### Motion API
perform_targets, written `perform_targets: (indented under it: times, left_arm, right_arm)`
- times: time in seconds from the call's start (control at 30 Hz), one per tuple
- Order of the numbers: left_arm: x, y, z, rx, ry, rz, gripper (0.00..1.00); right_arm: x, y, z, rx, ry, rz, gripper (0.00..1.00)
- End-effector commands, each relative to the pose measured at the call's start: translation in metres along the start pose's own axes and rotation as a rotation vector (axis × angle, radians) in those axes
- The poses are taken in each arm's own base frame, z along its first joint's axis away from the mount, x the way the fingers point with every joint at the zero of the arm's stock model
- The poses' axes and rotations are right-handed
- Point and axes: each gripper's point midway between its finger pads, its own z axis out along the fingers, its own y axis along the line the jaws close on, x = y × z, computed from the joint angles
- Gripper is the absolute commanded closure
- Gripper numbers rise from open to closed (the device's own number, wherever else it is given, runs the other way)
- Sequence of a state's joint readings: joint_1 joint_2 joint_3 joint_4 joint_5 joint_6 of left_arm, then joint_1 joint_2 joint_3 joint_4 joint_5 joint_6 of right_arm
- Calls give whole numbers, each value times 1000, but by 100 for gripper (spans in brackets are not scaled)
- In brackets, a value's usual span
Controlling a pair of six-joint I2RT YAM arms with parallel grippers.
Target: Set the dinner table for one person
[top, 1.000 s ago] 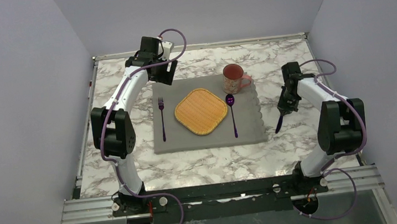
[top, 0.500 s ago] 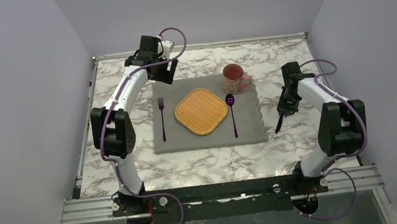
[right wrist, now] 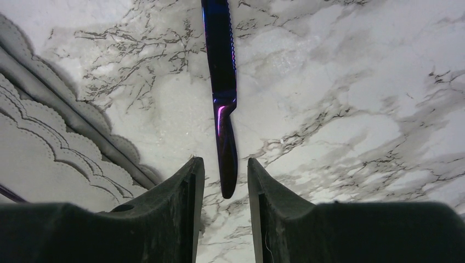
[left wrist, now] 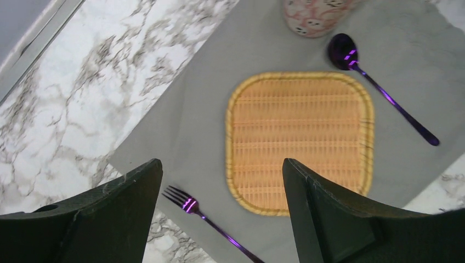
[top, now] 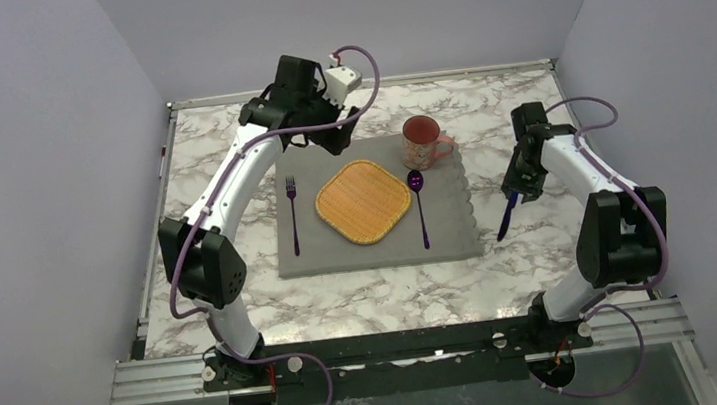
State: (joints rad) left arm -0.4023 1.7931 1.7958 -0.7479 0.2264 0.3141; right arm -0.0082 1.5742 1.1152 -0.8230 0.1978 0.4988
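On the marble dinner table (top: pixel 245 305) lies a grey placemat (top: pixel 310 253) with a woven orange plate (top: pixel 362 201), a purple fork (top: pixel 292 214) left of it, a purple spoon (top: pixel 420 206) right of it and a pink mug (top: pixel 423 140) behind. A dark purple knife (top: pixel 504 220) lies on the marble just right of the placemat. My right gripper (right wrist: pixel 226 167) stands open over the end of the knife (right wrist: pixel 222 82) handle, with a gap on each side. My left gripper (left wrist: pixel 222 170) hangs open and empty above the fork (left wrist: pixel 186 204) and plate (left wrist: pixel 300 139).
Metal edging (top: pixel 362 84) frames the table, and lilac walls close in on three sides. The placemat's scalloped edge (right wrist: pixel 66 131) runs close to the left of the knife. Bare marble stretches in front of the placemat and along both sides.
My right gripper has opened above the knife. The left arm has swung up and to the right, from the placemat's back left corner toward its back middle.
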Motion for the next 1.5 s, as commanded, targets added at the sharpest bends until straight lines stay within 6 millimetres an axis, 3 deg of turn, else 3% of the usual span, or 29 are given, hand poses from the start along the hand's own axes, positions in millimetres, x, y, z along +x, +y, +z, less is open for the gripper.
perform_targets:
  times: [0.0,0.13,0.3,0.5,0.77,1.07,1.23,1.47]
  left_arm:
    - [-23,-52,-28,129,-59,105,16]
    - [-29,-70,-30,196,-74,84,13]
    - [-39,-128,-25,367,-76,88,12]
    - [-49,-164,-4,465,-72,91,12]
    - [-52,-200,30,570,-27,44,13]
    - [-52,-263,53,578,-5,166,14]
    - [-39,-279,67,508,37,208,14]
    - [-15,-271,96,348,122,194,14]
  right_arm:
    - [-8,-5,-15,24,-37,27,60]
    - [-8,-11,-17,59,-37,35,60]
    - [-3,-17,-15,78,-42,74,57]
    - [-2,-17,-8,-27,-9,151,55]
    - [-21,-31,1,-123,6,153,55]
    - [-35,-16,16,-224,45,119,56]
    - [-45,-13,18,-233,43,86,56]
    - [-57,-11,20,-233,19,61,56]
